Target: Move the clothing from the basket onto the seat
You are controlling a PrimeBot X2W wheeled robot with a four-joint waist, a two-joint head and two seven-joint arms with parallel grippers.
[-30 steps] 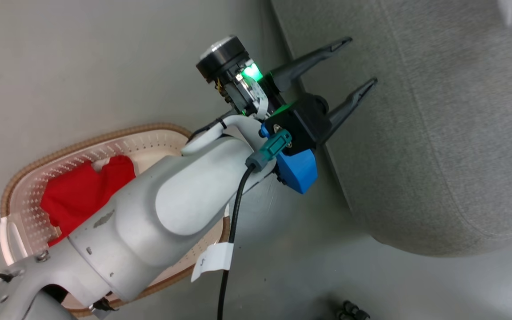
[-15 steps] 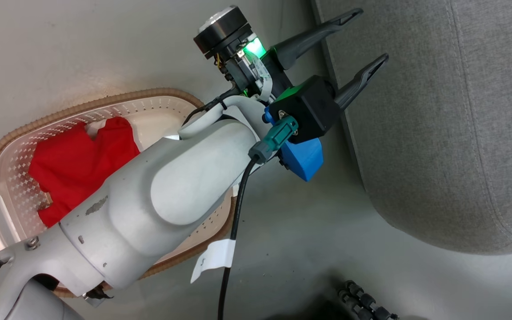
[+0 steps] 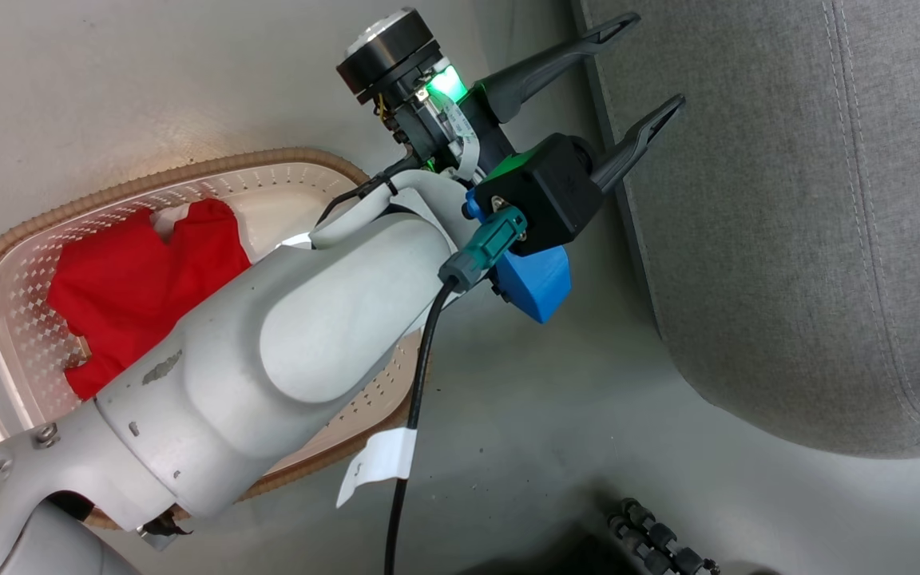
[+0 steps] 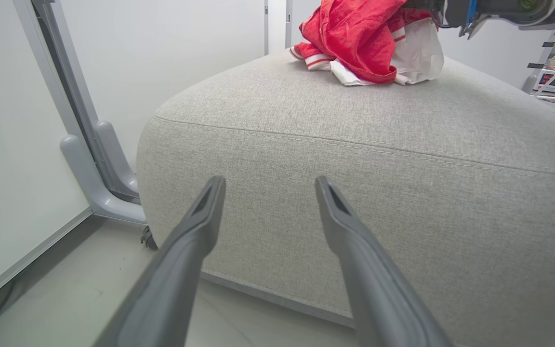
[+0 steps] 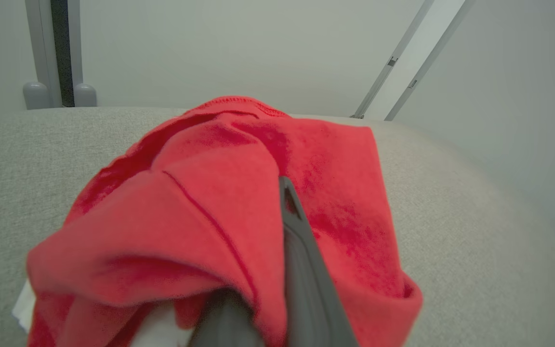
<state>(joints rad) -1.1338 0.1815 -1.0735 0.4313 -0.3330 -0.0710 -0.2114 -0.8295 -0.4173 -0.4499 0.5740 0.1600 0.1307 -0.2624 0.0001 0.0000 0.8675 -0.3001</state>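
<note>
Clothing [image 5: 219, 202] in two lots. One red bundle draped over the right fingers [image 5: 301, 260] and resting on top of the seat [image 4: 403, 202], white trim showing beneath. A second red piece [image 3: 132, 287] left in the basket [image 3: 25, 287], behind and below the left fingers [image 4: 195, 226], half hidden by the pale left forearm [image 3: 308, 319]. Right fingers close together with fabric pinched between, by the look of it clamped on the bundle and not yet released. Left fingers spread apart and bare, tips pointing at the side of the seat, near it but not touching, the held bundle well beyond them.

Against the half-second before: whole head view slid a little, so a turn of the camera rather than of the things. Basket, seat and left fingers in much the same relation, left fingers no wider, no narrower. Meaning for the task — first lot as good as delivered, needing only release; second lot probably next, calling for a swing of the left arm back over the basket.

Seat grey, woven, rounded, one seam along the edge — soft enough to hold cloth where dropped. Floor [image 3: 556, 415] smooth and pale under the left fingers. Past the seat, plain wall panels [image 4: 162, 58], a grey partition foot [image 4: 85, 164] to the left of the left fingers.
</note>
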